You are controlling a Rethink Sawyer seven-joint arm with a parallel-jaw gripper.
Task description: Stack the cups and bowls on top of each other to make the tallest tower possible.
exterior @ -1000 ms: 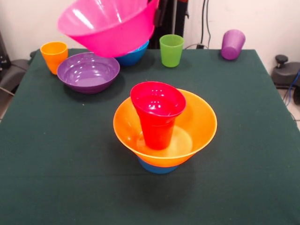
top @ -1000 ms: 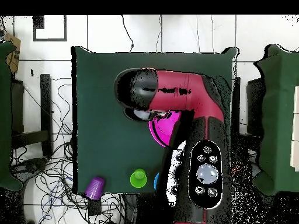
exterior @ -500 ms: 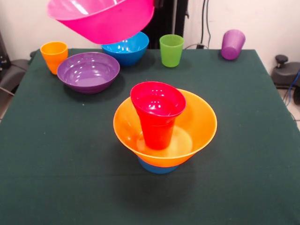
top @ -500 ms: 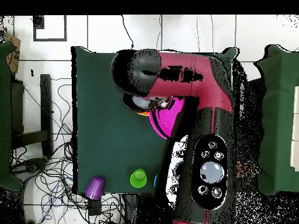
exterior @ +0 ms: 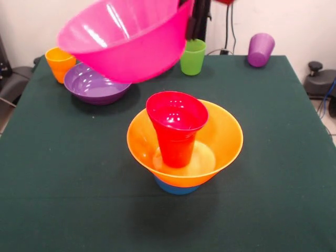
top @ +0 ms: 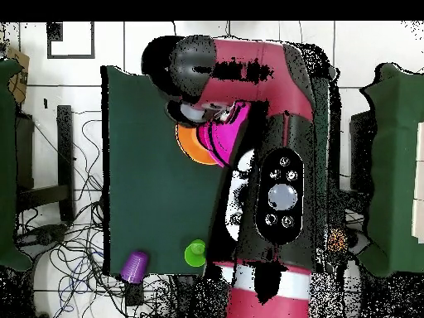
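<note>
Gripper (exterior: 192,23) clamps the rim of the large shiny pink plastic bowl (exterior: 126,39), tilted, airborne. Tower: red-orange translucent cup (exterior: 176,128) inside large orange bowl (exterior: 220,139), mid-table; green cloth table (exterior: 273,157) bare around it.

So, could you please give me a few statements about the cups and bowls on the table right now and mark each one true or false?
1. The large pink bowl is held in the air, tilted, above the table. True.
2. The red-orange cup stands upright inside the large orange bowl. True.
3. The large orange bowl sits directly on the table. False: it rests on the small light-blue bowl, whose lower part shows beneath it.
4. The green cup is stacked inside the medium purple bowl. False: it stands alone at the table's far edge.
5. The purple cup stands at the far right corner in the front view, apart from the tower. True.
</note>
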